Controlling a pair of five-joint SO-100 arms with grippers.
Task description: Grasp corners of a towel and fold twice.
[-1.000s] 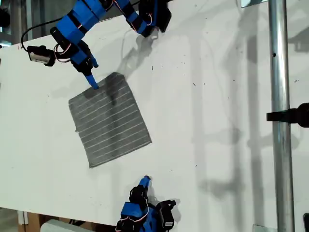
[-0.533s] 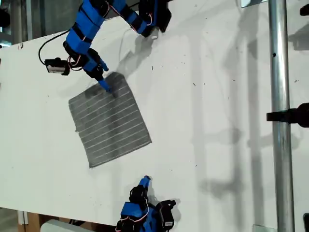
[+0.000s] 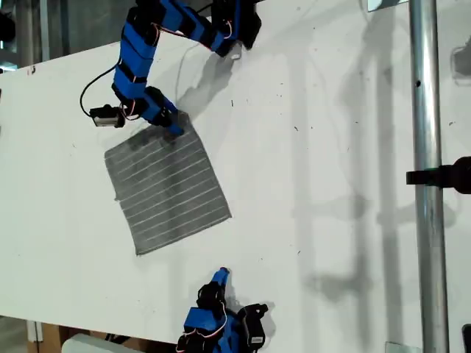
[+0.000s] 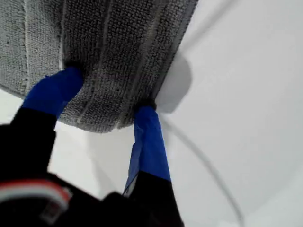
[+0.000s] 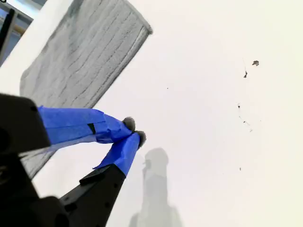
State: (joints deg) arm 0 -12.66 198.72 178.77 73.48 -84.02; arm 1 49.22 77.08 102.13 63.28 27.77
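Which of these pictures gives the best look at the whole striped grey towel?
The exterior view: the whole towel lies flat, all edges visible. The first wrist view shows only one corner between my first gripper's fingers. The second wrist view shows part of it, at a slant.

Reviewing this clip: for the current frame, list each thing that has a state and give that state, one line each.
towel: spread flat on the table, unfolded.
towel corner: between the open fingers of my first hand, not yet pinched.
my first hand: open, fingertips down on the towel's edge.
my second hand: shut, empty, off the towel near the exterior view's bottom edge.
table: white, with small dark specks.
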